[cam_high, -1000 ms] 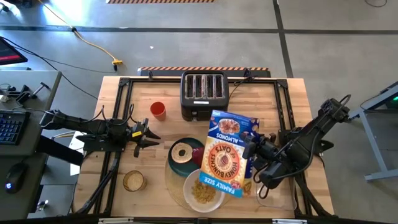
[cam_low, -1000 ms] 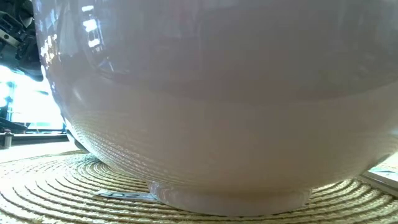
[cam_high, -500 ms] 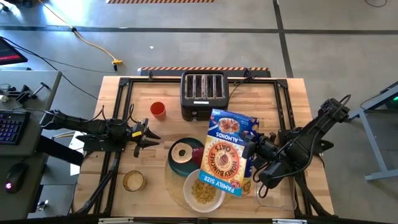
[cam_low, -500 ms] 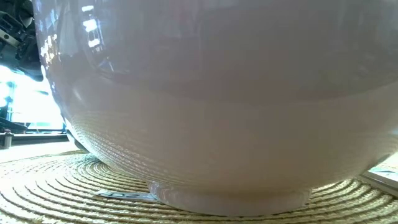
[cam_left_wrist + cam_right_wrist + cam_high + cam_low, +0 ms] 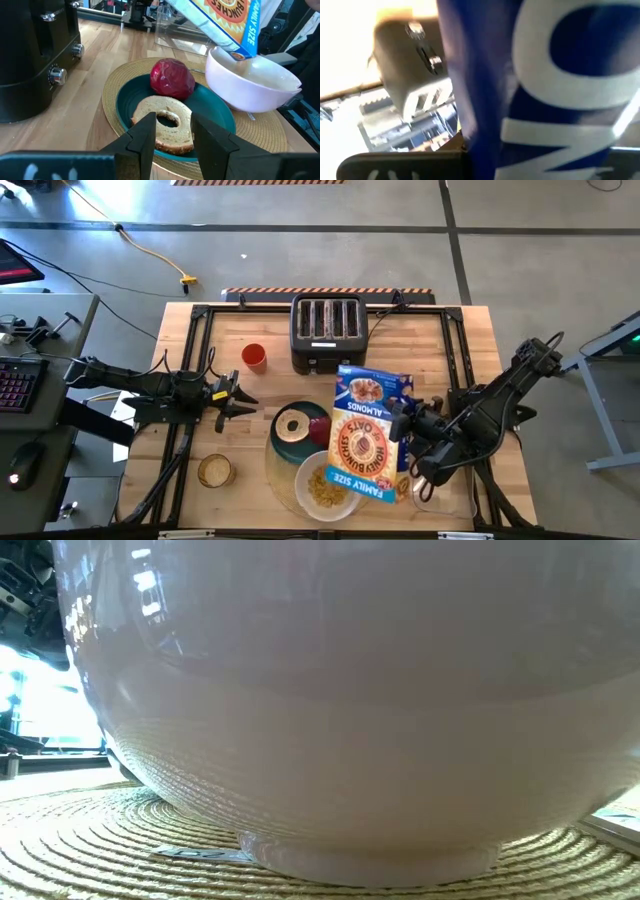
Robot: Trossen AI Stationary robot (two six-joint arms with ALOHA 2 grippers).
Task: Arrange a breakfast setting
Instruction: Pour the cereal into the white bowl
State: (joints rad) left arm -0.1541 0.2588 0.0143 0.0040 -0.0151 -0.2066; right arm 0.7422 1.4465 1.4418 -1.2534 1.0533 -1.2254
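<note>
Tilting cereal box [image 5: 365, 442] in right gripper [image 5: 402, 435] over white bowl [image 5: 300, 485]

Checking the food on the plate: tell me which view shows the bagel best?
The left wrist view: the bagel lies whole on the plate. The high view shows it small; the low and right wrist views miss it.

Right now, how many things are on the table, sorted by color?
Red: 2, the cup and the round red food
White: 1, the bowl
Teal: 1, the plate
Tan: 3, the bagel, the placemat and the small jar
Black: 1, the toaster
Total: 8
</note>
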